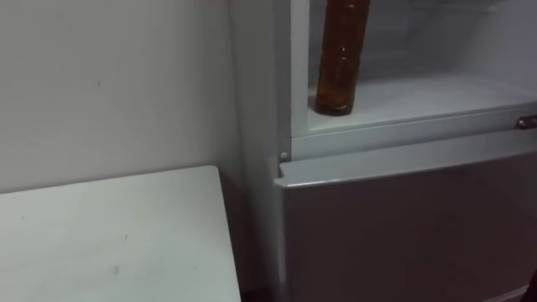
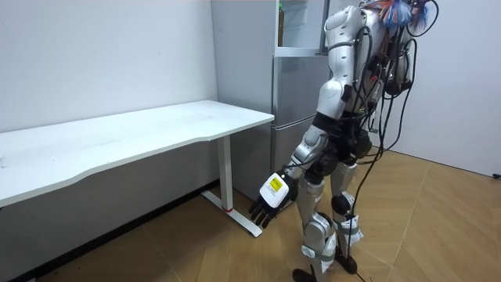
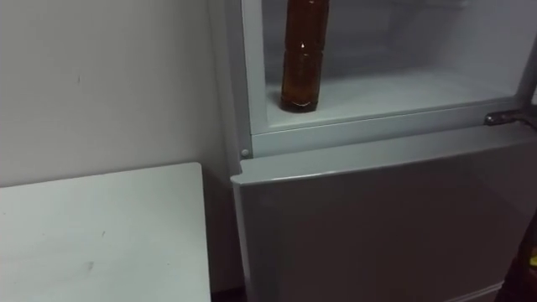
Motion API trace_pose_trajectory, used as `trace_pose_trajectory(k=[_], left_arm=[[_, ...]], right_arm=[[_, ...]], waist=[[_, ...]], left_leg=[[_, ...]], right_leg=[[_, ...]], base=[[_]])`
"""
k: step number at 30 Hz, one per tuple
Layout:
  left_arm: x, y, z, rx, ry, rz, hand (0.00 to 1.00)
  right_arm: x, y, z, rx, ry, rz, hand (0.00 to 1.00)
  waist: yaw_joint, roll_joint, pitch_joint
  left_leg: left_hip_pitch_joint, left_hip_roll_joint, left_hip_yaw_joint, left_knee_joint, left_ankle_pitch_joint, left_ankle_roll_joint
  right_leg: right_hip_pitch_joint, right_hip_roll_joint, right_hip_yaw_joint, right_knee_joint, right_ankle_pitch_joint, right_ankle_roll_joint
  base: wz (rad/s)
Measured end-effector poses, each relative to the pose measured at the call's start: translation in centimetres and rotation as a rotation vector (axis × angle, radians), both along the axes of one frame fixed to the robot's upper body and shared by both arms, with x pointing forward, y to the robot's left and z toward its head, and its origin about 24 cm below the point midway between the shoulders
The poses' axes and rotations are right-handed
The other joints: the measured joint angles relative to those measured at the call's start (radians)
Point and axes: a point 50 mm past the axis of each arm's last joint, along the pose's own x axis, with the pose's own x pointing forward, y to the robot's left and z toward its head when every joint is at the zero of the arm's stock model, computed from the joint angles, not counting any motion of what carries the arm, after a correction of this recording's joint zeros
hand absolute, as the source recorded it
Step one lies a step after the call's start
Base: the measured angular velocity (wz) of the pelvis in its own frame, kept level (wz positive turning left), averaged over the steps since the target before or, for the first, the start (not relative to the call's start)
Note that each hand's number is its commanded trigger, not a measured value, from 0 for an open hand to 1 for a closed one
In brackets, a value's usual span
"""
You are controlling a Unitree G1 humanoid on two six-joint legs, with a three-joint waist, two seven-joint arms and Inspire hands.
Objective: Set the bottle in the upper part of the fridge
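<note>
Nearest, the left hand (image 2: 268, 201) is seen in the room view hanging low beside the robot's leg, its fingers loose and pointed at the floor, with nothing held; it is judged to be lowered because no grasp is needed for the moment. Just ahead and to the left, the white table (image 1: 126, 239) is set against the wall (image 1: 109, 84), its right edge near the fridge's side. To the right, the lower fridge door (image 1: 403, 226) is kept closed, since only the compartment above is wanted. Farther back, the upper fridge (image 1: 436, 99) stands open, and the bottle (image 1: 340, 59) is found upright on its floor, at the left and close to the front edge. Such a spot is judged the easiest reach from outside. The placing looks done.
</note>
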Motion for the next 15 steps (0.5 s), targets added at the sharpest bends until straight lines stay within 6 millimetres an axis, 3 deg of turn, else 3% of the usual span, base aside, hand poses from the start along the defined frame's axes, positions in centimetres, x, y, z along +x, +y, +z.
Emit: trace_pose_trajectory(k=[15], left_arm=[[0.5,-0.2,-0.2,0.022,-0.002,0.006,0.00]], right_arm=[[1.5,2.6,-0.3,-0.114,0.019,0.239,0.00]], waist=[[0.007,-0.010,0.0016]], left_leg=[[0.000,0.001,0.000,-0.003,0.000,0.000]], right_leg=[[0.006,0.003,0.000,-0.011,0.002,0.001]], base=[[0.00]])
